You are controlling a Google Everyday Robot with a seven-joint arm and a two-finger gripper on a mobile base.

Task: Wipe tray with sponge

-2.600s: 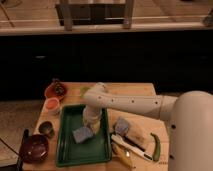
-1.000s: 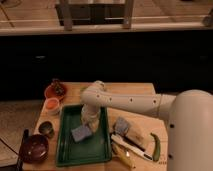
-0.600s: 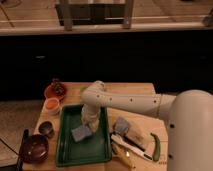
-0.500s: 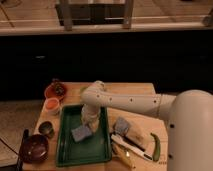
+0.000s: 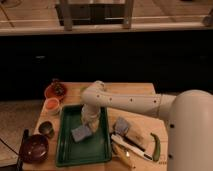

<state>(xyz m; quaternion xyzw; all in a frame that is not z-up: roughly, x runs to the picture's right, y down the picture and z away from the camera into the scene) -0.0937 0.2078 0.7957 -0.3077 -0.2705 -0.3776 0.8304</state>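
Blue-grey and flat, the sponge (image 5: 81, 133) lies near the middle of the tray (image 5: 85, 151). We judge it light, soft and compressible, apt to slide on the smooth green floor. A hold across two opposite edges, pressed downward, would suit it. The gripper (image 5: 90, 121) hangs just beyond the sponge, toward the tray's far end, apparently touching it; it is shut. Left of the tray stand an orange cup (image 5: 52, 105) and a dark bowl (image 5: 34, 148). Right of the tray, on the wooden surface (image 5: 140, 95), rests a beige block (image 5: 131, 134).
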